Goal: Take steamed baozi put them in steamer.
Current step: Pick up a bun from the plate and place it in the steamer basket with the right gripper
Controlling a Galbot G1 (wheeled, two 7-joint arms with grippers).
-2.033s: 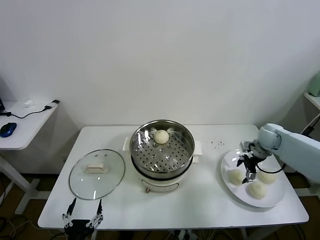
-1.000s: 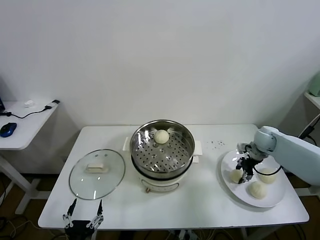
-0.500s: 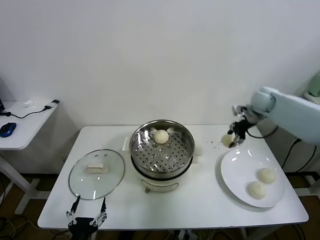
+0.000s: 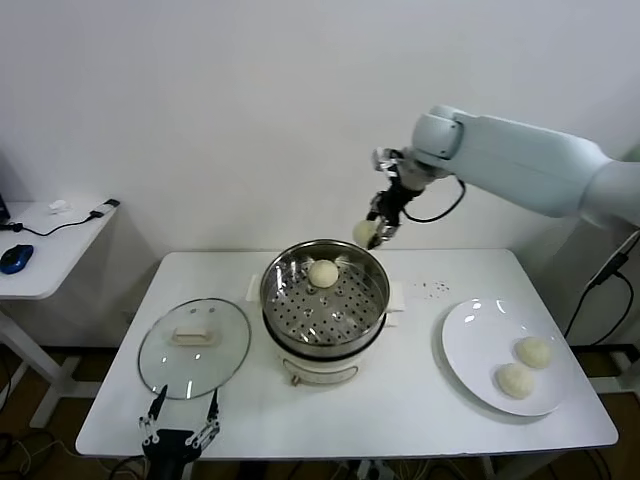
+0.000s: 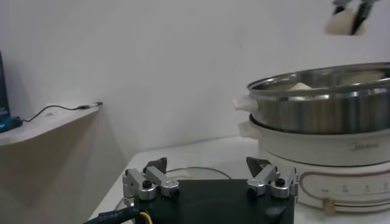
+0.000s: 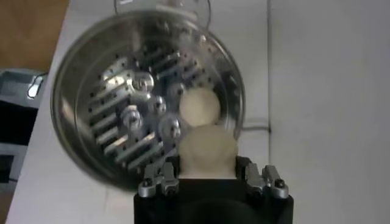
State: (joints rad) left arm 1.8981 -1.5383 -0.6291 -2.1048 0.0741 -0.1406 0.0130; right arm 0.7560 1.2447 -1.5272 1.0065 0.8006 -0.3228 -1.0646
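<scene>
right pincer [image 4: 377, 230] gripping baozi [image 4: 364, 231] above steamer [image 4: 324, 290] back rim

glass lid [image 4: 193, 349] on white table [image 4: 400, 400], white plate [image 4: 480, 345], side desk [image 4: 45, 262] with blue mouse [image 4: 15, 258]

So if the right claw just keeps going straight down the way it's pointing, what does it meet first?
Most likely the steamer. The right claw, shut on a baozi, points down over the pot's far rim, near the baozi already inside. Depth is unclear, so the held bun may land on the rim or on that bun.
</scene>
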